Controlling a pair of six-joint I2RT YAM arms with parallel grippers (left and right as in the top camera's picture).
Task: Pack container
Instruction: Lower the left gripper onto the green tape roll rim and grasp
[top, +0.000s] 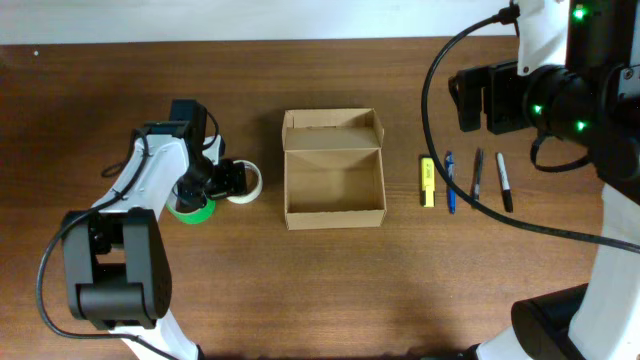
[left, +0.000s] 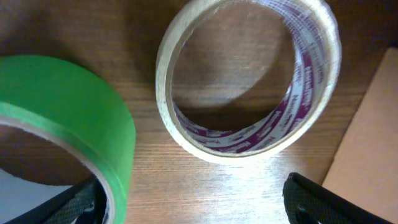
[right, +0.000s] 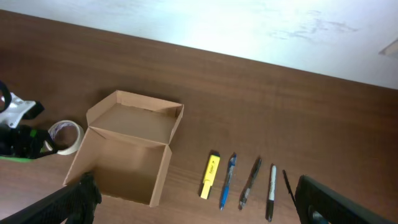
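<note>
Overhead cam: fixed above, looks straight down, far enough back to take in nearly the whole surface (top: 330, 290), w/ the container (top: 334, 188) approx. at frame centre.

Left wrist cam: v. close to the surface, aimed down. We get only the clear tape roll (left: 249, 144), part of the green tape roll (left: 68, 106) & a sliver of the container at the right edge.

Right wrist cam: held high, tilted obliquely across the surface, wide view. We see the pen row (right: 227, 180) low in frame and the container left of it.

Shared: container & clear roll appear in all 3 views. Pen row only in overhead & right wrist.
</note>
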